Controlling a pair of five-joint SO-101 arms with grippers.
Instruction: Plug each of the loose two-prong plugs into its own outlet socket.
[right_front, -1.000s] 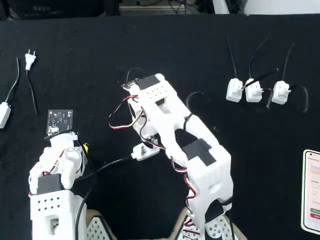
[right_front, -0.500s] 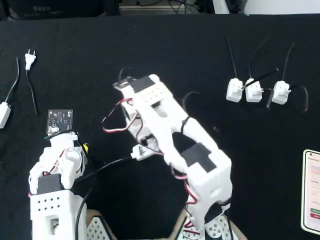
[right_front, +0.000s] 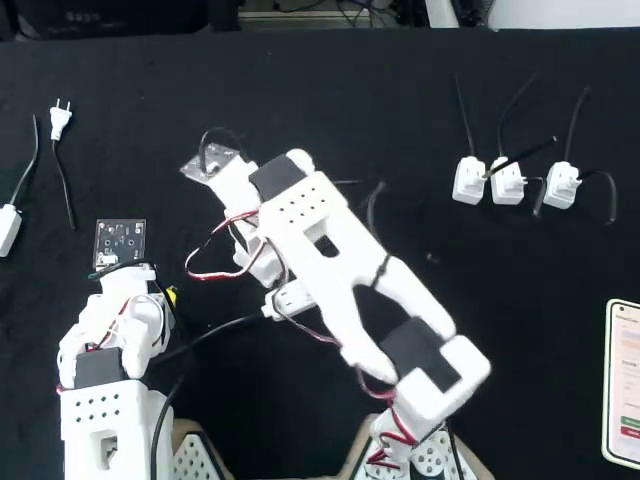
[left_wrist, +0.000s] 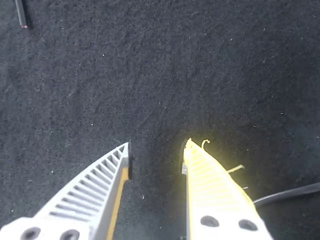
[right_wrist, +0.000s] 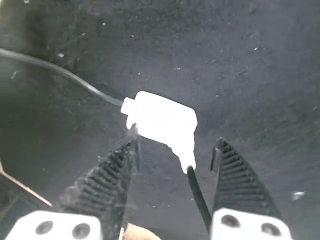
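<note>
I work over a table (right_front: 400, 90) draped edge to edge in black cloth (left_wrist: 150, 75). Seen close, the fabric is fuzzy and flecked with pale lint. Beyond the table's far edge runs a dim strip holding dark cables (right_front: 350, 12) and a dark box (right_front: 110, 15). A white panel (right_front: 560, 12) stands bright at the far corner on my right.

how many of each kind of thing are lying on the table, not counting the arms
white outlet blocks on cords: 5
loose two-prong plug: 1
small square board: 1
phone: 1
total: 8
</note>
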